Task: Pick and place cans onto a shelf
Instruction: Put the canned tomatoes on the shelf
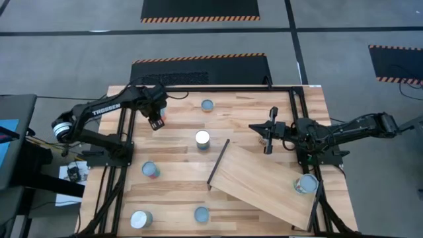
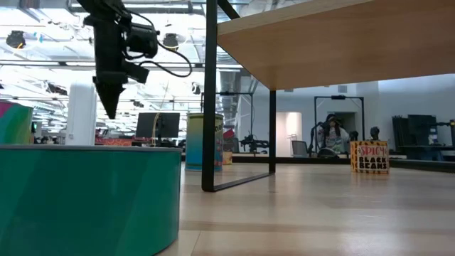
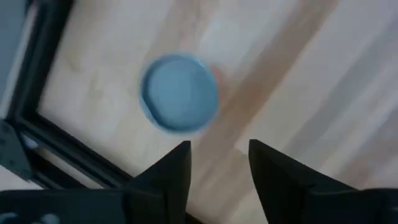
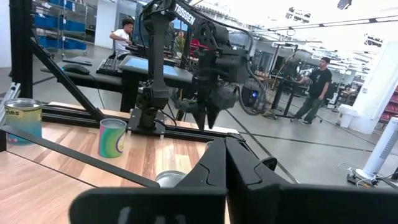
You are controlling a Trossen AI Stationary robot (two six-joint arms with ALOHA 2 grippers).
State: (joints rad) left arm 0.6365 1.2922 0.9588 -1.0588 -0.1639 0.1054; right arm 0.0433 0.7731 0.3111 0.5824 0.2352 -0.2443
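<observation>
The left end effector (image 1: 157, 121) is positioned above the far left part of the bench (image 1: 251, 119). Its fingers (image 3: 171, 171) are spread, with a clear gap between them, and nothing is held. In the left wrist view, a blue-topped can (image 3: 180, 92) is seen on the bench below and ahead of those fingers, apart from them.

The right end effector (image 1: 268, 137) is held over the right side of the bench, just beyond the far edge of the shelf (image 1: 264, 185). Its fingers are pressed together and grip nothing.

The shelf, a pale wood board with a dark edge along its left short side, lies at an angle across the near right part of the bench. One silver-topped can (image 1: 305, 184) stands on the shelf near its right end.

The other cans stand on the bench itself: one at the far centre (image 1: 207, 105), a white-topped one (image 1: 202, 139) just beyond the shelf's dark edge, one at the left (image 1: 150, 170), and two along the near edge (image 1: 141, 219) (image 1: 201, 214).
</observation>
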